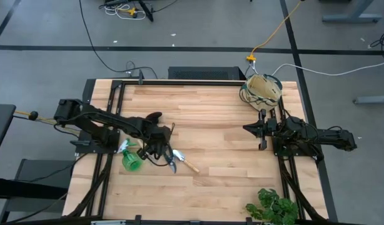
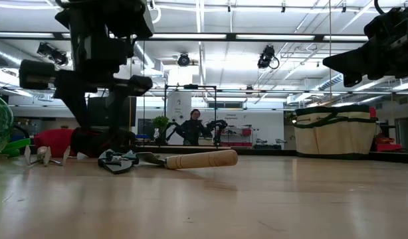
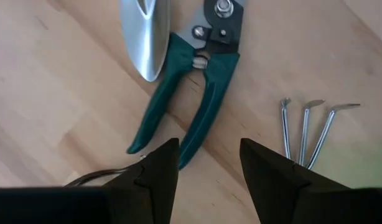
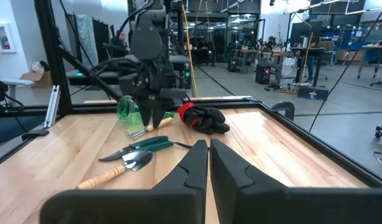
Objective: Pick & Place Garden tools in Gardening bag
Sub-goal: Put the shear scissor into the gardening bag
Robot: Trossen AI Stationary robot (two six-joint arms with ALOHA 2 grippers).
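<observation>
My left gripper (image 3: 206, 165) is open and points down over the free ends of the green handles of the pruning shears (image 3: 200, 87), which lie flat on the table. It touches nothing. The trowel's silver blade (image 3: 144, 37) lies beside the shears, its wooden handle (image 2: 197, 159) on the table. The rake's tines (image 3: 309, 130) lie on the other side. The green spray bottle (image 1: 131, 160) stands just left of the gripper. The red-and-black glove (image 4: 203, 118) lies behind. The gardening bag (image 1: 264, 87) stands at the far right. My right gripper (image 4: 207, 163) is shut and waits level at the right.
A leafy green plant (image 1: 273, 207) stands at the near right corner. Cables run off behind the bag past the table's far edge. Bare wood (image 1: 223, 162) lies between the tools and the right arm.
</observation>
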